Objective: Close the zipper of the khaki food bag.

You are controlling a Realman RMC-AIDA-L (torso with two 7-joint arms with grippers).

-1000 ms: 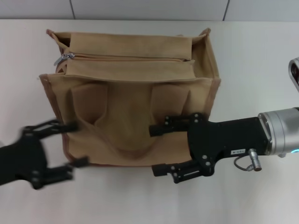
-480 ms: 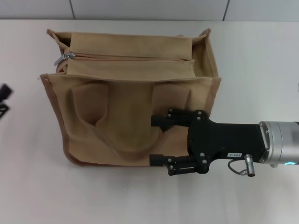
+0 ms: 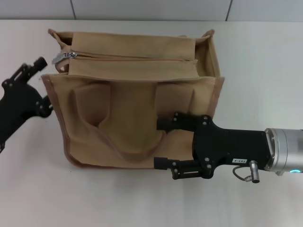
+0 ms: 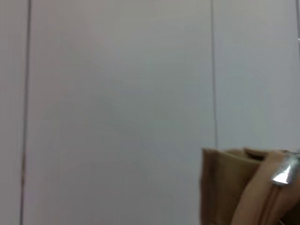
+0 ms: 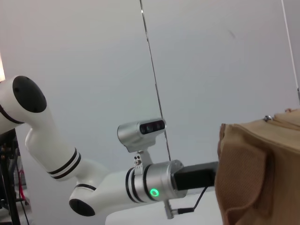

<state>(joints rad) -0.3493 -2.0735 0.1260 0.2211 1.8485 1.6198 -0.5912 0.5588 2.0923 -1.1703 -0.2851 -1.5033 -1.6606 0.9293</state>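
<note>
Left gripper (image 3: pixel 41 80), fingers spread, has swung back up beside the bag (image 3: pixel 135 99) on the table, nearing the zipper (image 3: pixel 128 58) pull (still far left, unclosed); right gripper (image 3: pixel 161 144) open against the front

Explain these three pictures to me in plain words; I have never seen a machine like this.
This is a two-armed robot. The head picture looks down from its head at a khaki bag on a white table. The left gripper, open, is at the bag's left end, near the silver zipper pull. The right gripper, also open, lies over the bag's near side by a handle; nothing is held. The other two pictures come from wrist cameras: the left shows the pull and a bag corner against a wall, the right shows the bag's end and the left arm beyond it.
</note>
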